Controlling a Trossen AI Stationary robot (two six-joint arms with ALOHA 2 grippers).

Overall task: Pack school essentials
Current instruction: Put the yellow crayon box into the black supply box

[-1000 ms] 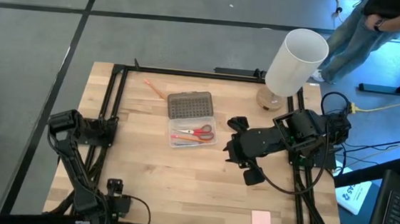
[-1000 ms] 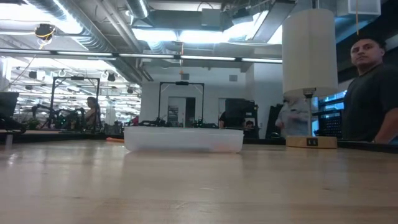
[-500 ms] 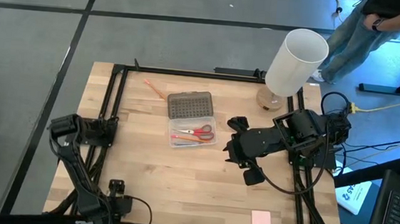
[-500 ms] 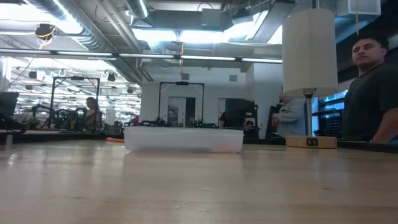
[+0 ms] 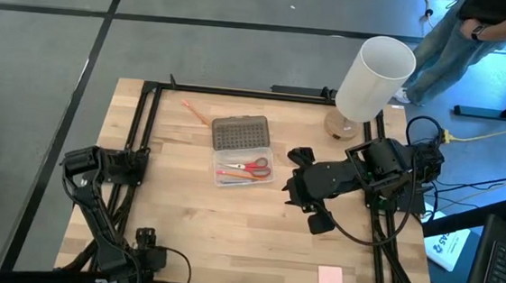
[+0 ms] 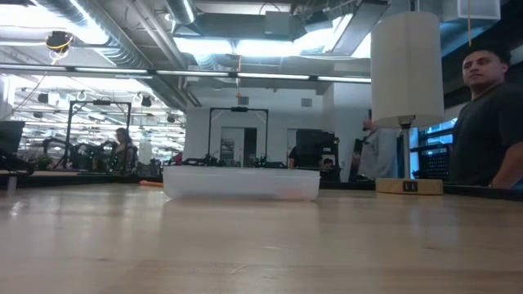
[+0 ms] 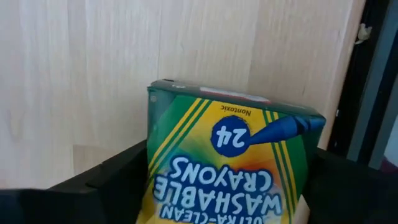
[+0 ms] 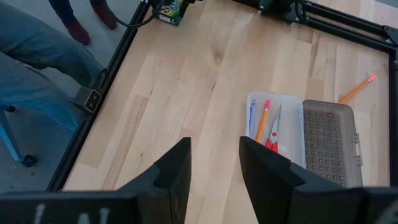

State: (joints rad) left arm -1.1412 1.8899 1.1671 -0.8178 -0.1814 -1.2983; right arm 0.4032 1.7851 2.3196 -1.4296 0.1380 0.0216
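My left gripper sits at the table's left edge, closing on the green-and-yellow crayon box. My right gripper hovers open, right of the clear case. The red-handled scissors, an orange pencil and the blue pen lie in this case, and its grey dotted lid lies flipped open on the far side. The second orange pencil lies flat on the table near the far left. The pink pad lies flat near the near right corner. My left gripper is closing with the crayon box between its two fingers, one on each long side. The box's end sticks out past the fingertips, toward the wooden table top. Whether any part rests on the table does not show.
The tall white cylinder stands on a round base at the far right, close to my right arm. A black frame runs round the table's edges. A person stands beyond the right side. Bare wood lies between the case and the near edge.
My left arm has eased slightly down toward the table, its gripper now closing on the crayon box. My right arm and the things on the table have kept still.
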